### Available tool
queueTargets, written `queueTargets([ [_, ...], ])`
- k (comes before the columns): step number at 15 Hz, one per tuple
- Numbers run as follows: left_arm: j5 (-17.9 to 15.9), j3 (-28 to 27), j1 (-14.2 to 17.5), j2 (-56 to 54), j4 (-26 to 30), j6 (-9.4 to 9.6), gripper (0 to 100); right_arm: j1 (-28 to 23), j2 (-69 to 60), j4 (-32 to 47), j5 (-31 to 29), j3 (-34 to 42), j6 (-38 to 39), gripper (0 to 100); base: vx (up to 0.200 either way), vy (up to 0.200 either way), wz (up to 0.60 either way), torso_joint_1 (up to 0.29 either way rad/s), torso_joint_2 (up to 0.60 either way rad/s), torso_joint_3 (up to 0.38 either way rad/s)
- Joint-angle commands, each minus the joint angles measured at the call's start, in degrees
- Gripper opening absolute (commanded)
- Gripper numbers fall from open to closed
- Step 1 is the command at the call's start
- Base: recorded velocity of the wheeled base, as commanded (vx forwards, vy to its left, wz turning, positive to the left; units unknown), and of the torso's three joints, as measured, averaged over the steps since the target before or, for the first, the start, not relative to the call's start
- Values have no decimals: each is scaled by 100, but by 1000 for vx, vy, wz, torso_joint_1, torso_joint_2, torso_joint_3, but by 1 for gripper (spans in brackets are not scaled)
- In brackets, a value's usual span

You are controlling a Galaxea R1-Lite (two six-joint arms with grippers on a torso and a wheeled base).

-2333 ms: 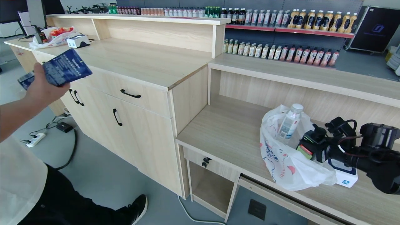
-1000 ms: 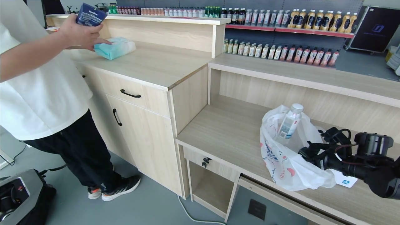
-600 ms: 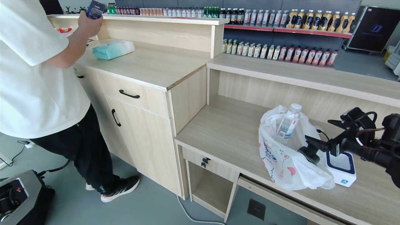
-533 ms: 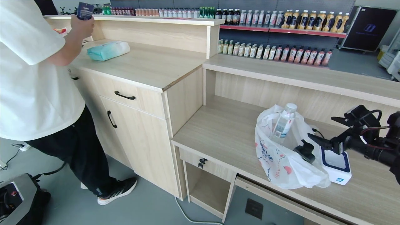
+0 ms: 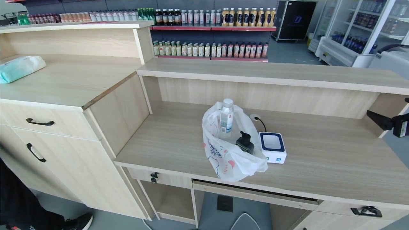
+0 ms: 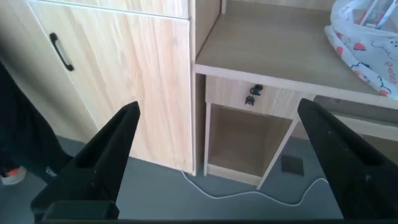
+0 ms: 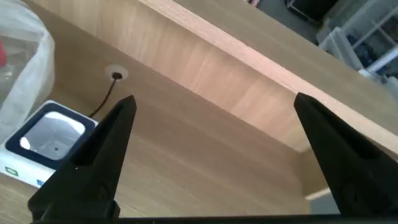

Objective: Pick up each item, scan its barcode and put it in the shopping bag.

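Wooden desk (image 5: 319, 153), shopping bag (image 5: 223, 158) holding bottle (image 5: 226, 119), dispenser (image 5: 244, 144)

Wooden counter (image 5: 319, 153), drink shelves (image 5: 211, 28) behind, grey floor (image 5: 105, 210).

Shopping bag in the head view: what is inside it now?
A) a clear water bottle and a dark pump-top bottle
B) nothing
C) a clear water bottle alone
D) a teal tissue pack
A: the clear water bottle and the dark pump-top bottle both stand inside the shopping bag, while the teal tissue pack lies on the higher counter.
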Motion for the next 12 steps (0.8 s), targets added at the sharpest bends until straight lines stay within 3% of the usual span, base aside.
queueTargets([
  [1, 2, 0, 1, 2, 0, -2, 100, -581, -956, 786, -425, -107, 291, 100, 0, 0, -600, -2, 2, 2],
  [2, 2, 0, 1, 2, 0, -2, 100, -792, -1361, 1516, -1040, -99, 537, 100, 0, 0, -600, 2, -2, 7],
  [5, 2, 0, 1, 2, 0, -2, 100, -897, -2152, 1920, -1242, 578, 1310, 100, 0, 0, -200, 1, -1, 2],
  [8, 2, 0, 1, 2, 0, -2, 100, -827, -3690, 1560, -1242, 2520, 1266, 100, 0, 0, 0, 0, 0, 0],
  [10, 2, 0, 1, 2, 0, -2, 100, -361, -4701, 1613, -1207, 3637, 1275, 100, 0, 0, 0, 0, 0, 0],
  [11, 2, 0, 1, 2, 0, -2, 100, 158, -5659, 2641, -1242, 3839, 1407, 100, 0, 0, 0, 0, 0, 0],
  [12, 2, 0, 1, 2, 0, -2, 100, 342, -6520, 3880, -1480, 3839, 1512, 100, 0, 0, 0, 0, 0, 0],
])
